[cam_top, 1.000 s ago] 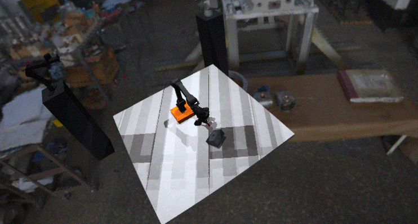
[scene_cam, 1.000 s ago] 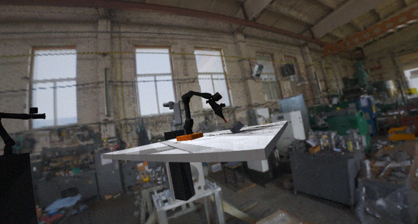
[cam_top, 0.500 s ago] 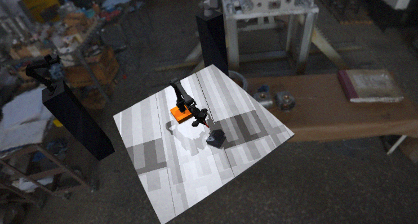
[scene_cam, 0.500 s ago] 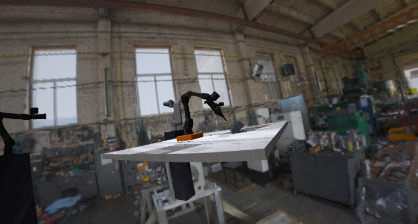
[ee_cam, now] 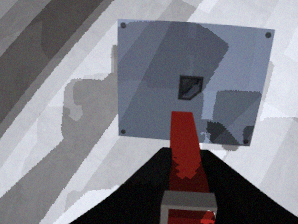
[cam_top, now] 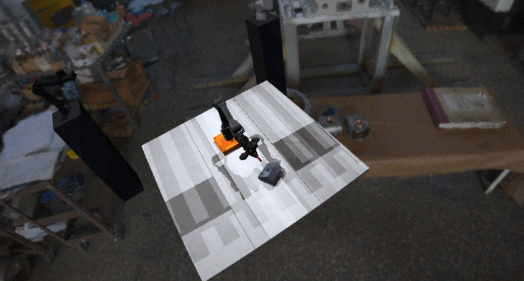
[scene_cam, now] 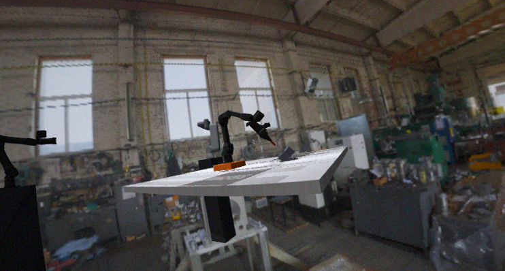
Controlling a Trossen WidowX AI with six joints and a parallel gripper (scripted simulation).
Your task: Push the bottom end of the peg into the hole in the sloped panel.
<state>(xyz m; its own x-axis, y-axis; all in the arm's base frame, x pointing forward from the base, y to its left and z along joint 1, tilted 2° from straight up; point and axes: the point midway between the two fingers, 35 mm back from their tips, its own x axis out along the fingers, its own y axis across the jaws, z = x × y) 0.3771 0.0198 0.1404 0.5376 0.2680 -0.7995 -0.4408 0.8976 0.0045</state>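
Top view: we see the arm on its orange base plate (cam_top: 222, 145) near the middle of the table (cam_top: 205, 238). The gripper (cam_top: 255, 154) is clamped on the red peg (cam_top: 258, 158), held in the air. The grey sloped panel (cam_top: 270, 173) sits just beyond, toward the table's right edge.

Exterior view: we note the peg (scene_cam: 272, 141) tilted downward, above and apart from the panel (scene_cam: 286, 153).

Wrist view: the peg (ee_cam: 184, 141) points at the panel (ee_cam: 153, 83); its tip lies just below the dark hole (ee_cam: 190, 86), not yet in it
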